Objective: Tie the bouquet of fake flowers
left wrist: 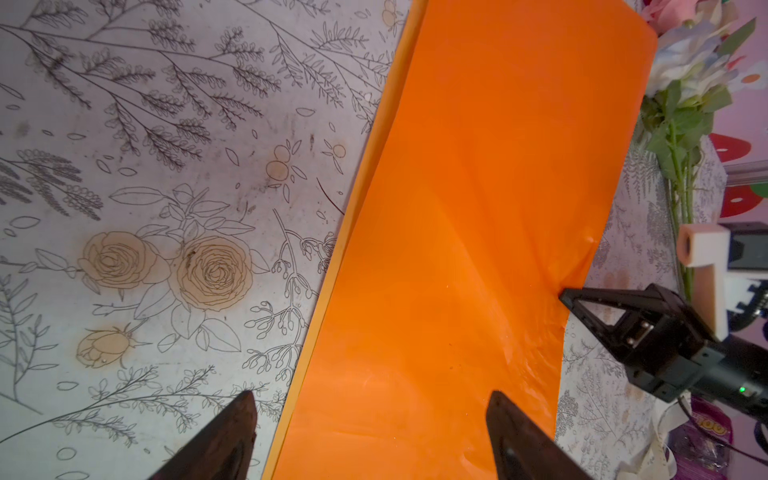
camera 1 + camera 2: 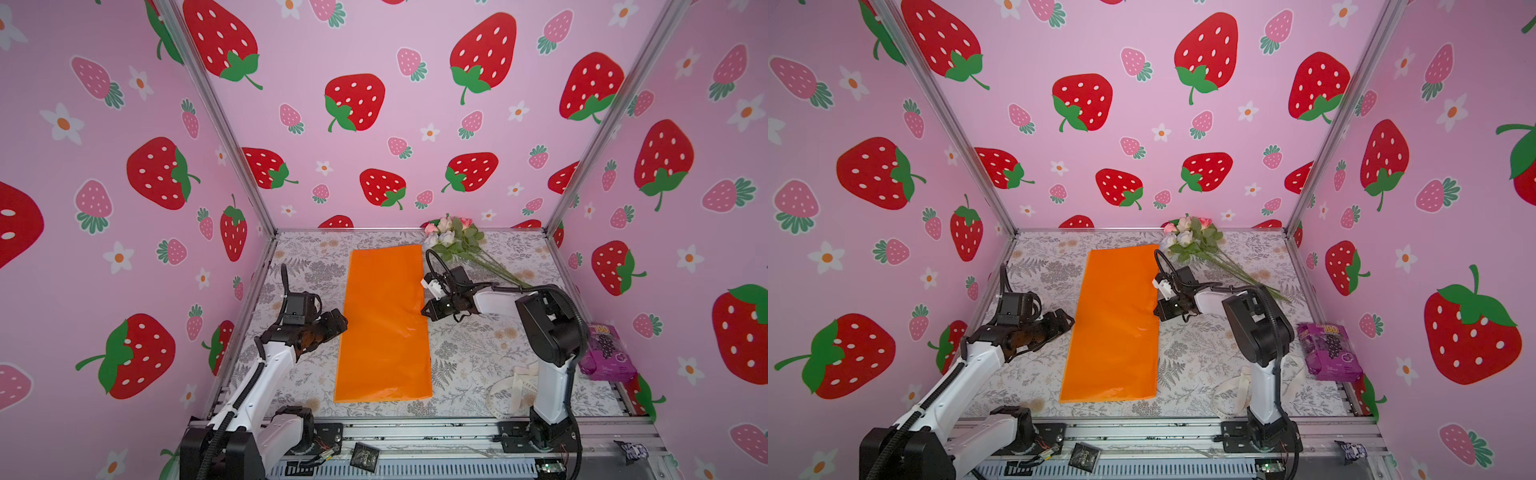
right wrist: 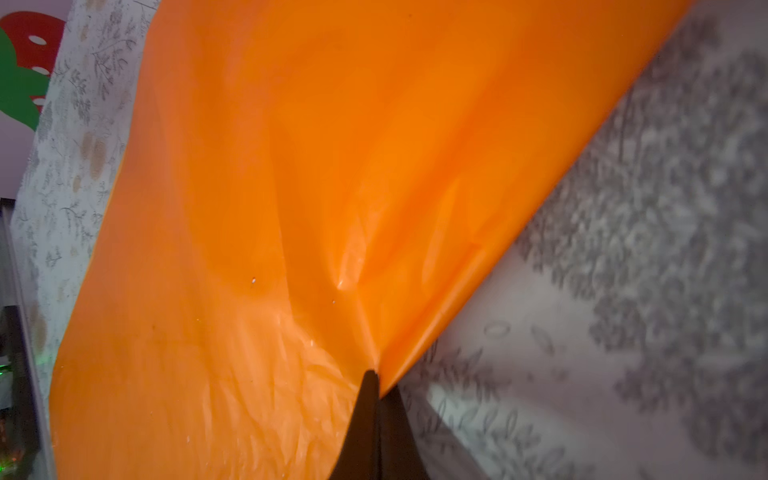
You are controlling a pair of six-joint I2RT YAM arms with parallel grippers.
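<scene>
1. Bouquet of pink and white fake roses is lying diagonally just right of frame centre, blooms pointing upper left.
2. Right gripper, below it, is pinching the orange paper sheet.
3. Left gripper is hanging released.

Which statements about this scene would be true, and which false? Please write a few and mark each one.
1. The right claw is shut on the edge of the orange paper. True.
2. The left claw is shut too. False: its jaws stand open at the paper's opposite long edge.
3. The bouquet of fake flowers lies on the orange paper. False: it lies on the table, right of the paper, by the back wall.
4. A purple packet lies near the table's right edge. True.
</scene>
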